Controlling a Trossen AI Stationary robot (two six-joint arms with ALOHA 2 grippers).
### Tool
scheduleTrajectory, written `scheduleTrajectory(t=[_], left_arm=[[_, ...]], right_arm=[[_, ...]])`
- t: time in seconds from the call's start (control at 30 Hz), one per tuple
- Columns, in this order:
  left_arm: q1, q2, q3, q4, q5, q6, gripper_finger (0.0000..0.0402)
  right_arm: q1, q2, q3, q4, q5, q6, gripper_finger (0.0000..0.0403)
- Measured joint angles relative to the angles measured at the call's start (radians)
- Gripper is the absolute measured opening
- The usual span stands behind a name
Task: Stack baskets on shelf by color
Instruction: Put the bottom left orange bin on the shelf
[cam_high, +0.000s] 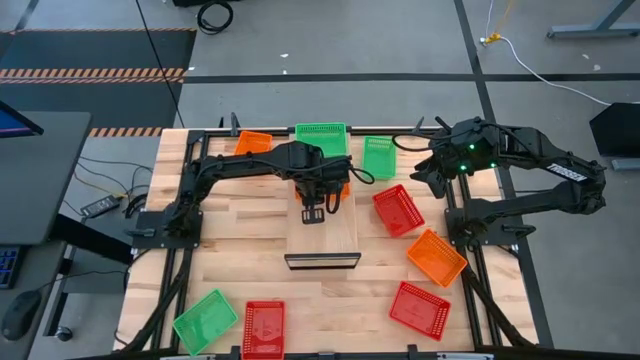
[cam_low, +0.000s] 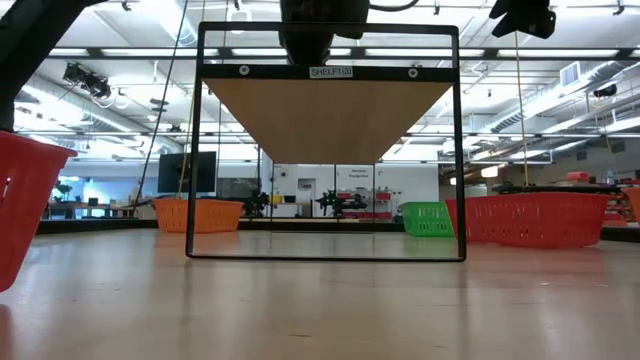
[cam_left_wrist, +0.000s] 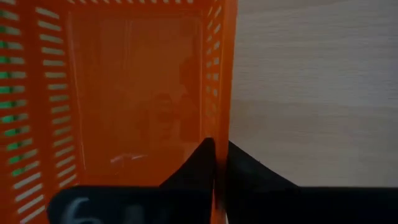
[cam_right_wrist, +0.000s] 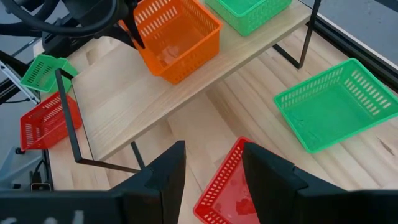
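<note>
The left gripper (cam_left_wrist: 219, 163) pinches one wall of an orange basket (cam_right_wrist: 177, 37) sitting on the shelf (cam_right_wrist: 124, 99), near a green basket (cam_right_wrist: 249, 12). Set it flat, then let go gently. The right gripper (cam_right_wrist: 211, 168) waits open.

The shelf (cam_high: 322, 232) is placed at the table's (cam_high: 240, 250) middle, with two baskets (cam_right_wrist: 177, 38) set on its far end. Other baskets are scattered on the table around it, left, right and near.
</note>
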Motion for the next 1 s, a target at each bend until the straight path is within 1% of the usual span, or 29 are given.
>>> scheduleTrajectory(t=[0.17, 0.37, 0.47, 0.83, 1.0], left_arm=[[0.000, 0.000, 0.000, 0.000, -0.002, -0.005, 0.0014], [0.000, 0.000, 0.000, 0.000, -0.028, -0.005, 0.0044], [0.000, 0.000, 0.000, 0.000, -0.045, 0.000, 0.0051], [0.005, 0.000, 0.000, 0.000, -0.047, 0.000, 0.0035], [0.002, 0.000, 0.000, 0.000, -0.047, -0.001, 0.0041]], right_arm=[[0.000, 0.000, 0.000, 0.000, 0.000, -0.001, 0.0164], [0.000, 0.000, 0.000, 0.000, 0.000, -0.002, 0.0164], [0.000, 0.000, 0.000, 0.000, 0.000, -0.002, 0.0164], [0.000, 0.000, 0.000, 0.000, 0.000, -0.002, 0.0164], [0.000, 0.000, 0.000, 0.000, 0.000, -0.002, 0.0164]])
